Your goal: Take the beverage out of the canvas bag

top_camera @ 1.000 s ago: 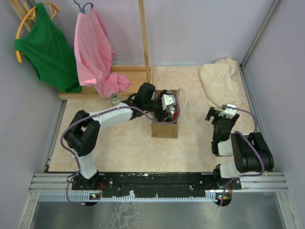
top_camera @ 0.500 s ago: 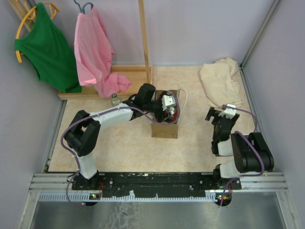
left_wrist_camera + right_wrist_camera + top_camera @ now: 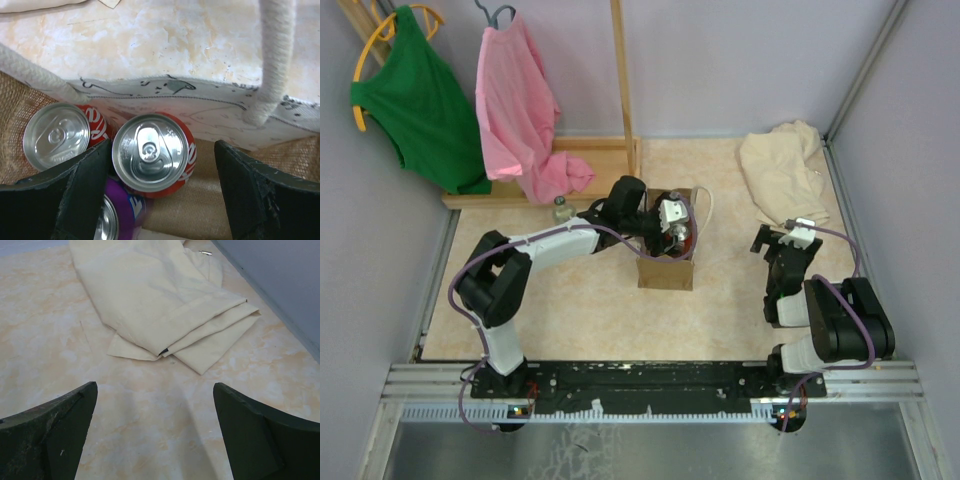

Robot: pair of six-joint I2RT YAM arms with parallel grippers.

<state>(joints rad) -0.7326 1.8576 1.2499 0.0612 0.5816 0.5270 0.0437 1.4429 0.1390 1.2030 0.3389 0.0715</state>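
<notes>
The tan canvas bag (image 3: pixel 665 268) with white rope handles (image 3: pixel 272 60) stands mid-table. Inside it, the left wrist view shows a red can (image 3: pixel 154 154), a second red can (image 3: pixel 57 135) to its left and a purple can (image 3: pixel 115 220) below. My left gripper (image 3: pixel 162 192) is open inside the bag mouth, its jaws on either side of the middle red can, the left jaw close to it, the right jaw apart. In the top view the left gripper (image 3: pixel 670 228) sits over the bag. My right gripper (image 3: pixel 155 435) is open and empty above bare table; in the top view it (image 3: pixel 782 240) is at the right.
A pale beige cloth heap (image 3: pixel 782 172) lies at the back right, also ahead of the right gripper (image 3: pixel 155 295). A wooden rack (image 3: pixel 620 90) with green (image 3: pixel 415 100) and pink (image 3: pixel 520 110) garments stands back left. A small bottle (image 3: pixel 560 208) stands by its base.
</notes>
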